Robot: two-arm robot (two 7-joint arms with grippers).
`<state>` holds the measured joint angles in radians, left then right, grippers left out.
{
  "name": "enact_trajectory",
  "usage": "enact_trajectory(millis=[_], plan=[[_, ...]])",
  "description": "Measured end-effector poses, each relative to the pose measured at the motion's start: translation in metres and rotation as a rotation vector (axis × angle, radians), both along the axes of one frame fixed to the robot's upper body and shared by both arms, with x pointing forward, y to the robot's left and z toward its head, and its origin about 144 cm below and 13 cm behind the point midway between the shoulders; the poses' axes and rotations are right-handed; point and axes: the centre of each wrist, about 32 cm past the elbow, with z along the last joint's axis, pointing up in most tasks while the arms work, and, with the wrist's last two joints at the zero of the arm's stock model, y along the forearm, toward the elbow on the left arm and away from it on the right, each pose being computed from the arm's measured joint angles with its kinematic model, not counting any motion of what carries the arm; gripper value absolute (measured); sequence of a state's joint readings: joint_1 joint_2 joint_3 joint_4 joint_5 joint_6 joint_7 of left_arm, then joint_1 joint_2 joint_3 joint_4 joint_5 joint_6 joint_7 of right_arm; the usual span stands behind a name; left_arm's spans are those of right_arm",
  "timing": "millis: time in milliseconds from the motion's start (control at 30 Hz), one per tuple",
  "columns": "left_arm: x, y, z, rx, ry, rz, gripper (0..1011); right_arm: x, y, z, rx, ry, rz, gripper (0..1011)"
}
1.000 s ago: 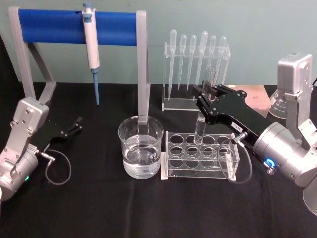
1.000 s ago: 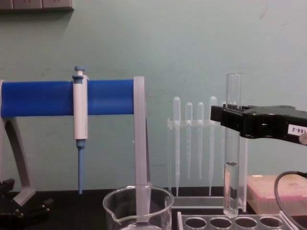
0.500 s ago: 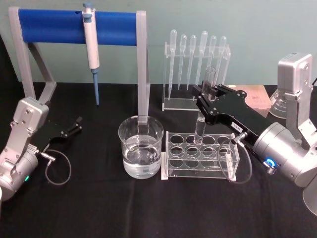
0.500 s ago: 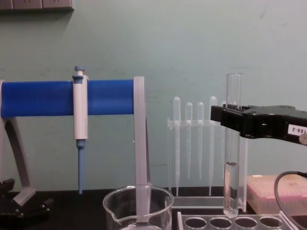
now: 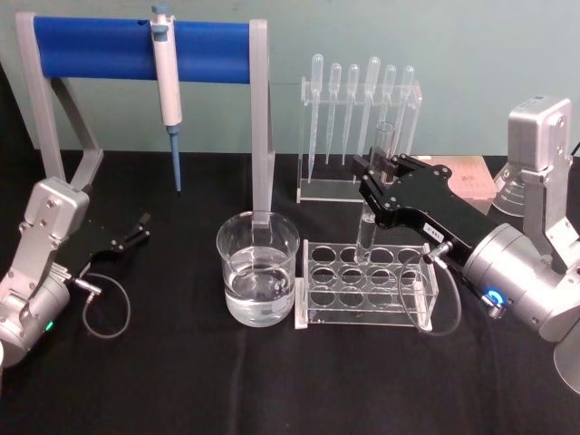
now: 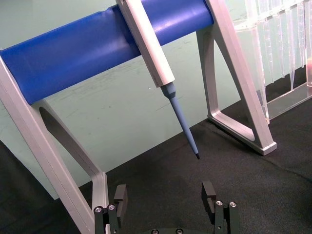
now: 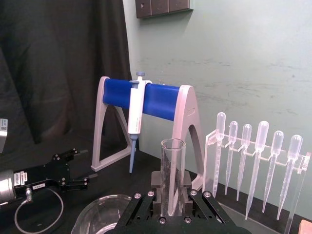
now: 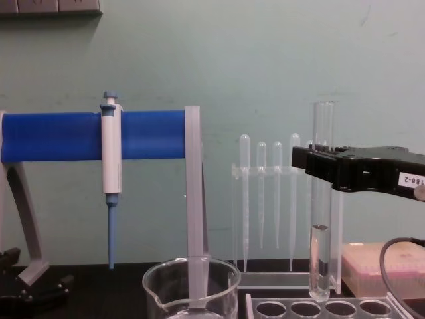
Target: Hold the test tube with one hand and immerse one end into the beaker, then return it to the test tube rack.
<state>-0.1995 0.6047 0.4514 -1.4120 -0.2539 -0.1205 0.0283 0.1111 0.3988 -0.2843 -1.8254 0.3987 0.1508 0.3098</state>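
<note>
My right gripper [image 5: 379, 174] is shut on the clear test tube [image 5: 370, 217], which stands upright with its rounded end just above a hole of the clear rack [image 5: 367, 283]. From the chest, the test tube [image 8: 321, 219] hangs in the right gripper [image 8: 321, 163] with its bottom just over the rack top. In the right wrist view the tube's open mouth [image 7: 172, 175] rises between the gripper's jaws. The beaker [image 5: 258, 279], part full of clear liquid, stands left of the rack; its rim [image 8: 191, 279] shows low in the chest view. My left gripper [image 5: 138, 230] is open, parked at the far left.
A blue-barred stand [image 5: 145, 50] holds a white-and-blue pipettor [image 5: 167, 91] at the back left. A clear holder with several plastic pipettes [image 5: 361, 109] stands behind the rack. A pink box [image 8: 382, 266] lies at the back right. The left gripper's fingers [image 6: 209, 194] are spread over black cloth.
</note>
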Motion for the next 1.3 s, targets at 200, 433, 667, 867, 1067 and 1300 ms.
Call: enact_trajectory(millis=[200,433,667,867,1067,1300], plan=[[0.0,0.0,0.0,0.0,0.0,0.0,1000,0.0,0.0,0.0,0.0,0.0,0.0,227],[0.0,0.0,0.0,0.0,0.0,0.0,1000,0.0,0.0,0.0,0.0,0.0,0.0,226],[0.0,0.0,0.0,0.0,0.0,0.0,1000,0.0,0.0,0.0,0.0,0.0,0.0,226],[0.0,0.0,0.0,0.0,0.0,0.0,1000,0.001,0.001,0.002,-0.001,-0.002,0.005,226],[0.0,0.0,0.0,0.0,0.0,0.0,1000,0.008,0.014,0.011,0.005,-0.017,0.049,227],[0.0,0.0,0.0,0.0,0.0,0.0,1000,0.022,0.037,0.023,0.014,-0.046,0.111,227]])
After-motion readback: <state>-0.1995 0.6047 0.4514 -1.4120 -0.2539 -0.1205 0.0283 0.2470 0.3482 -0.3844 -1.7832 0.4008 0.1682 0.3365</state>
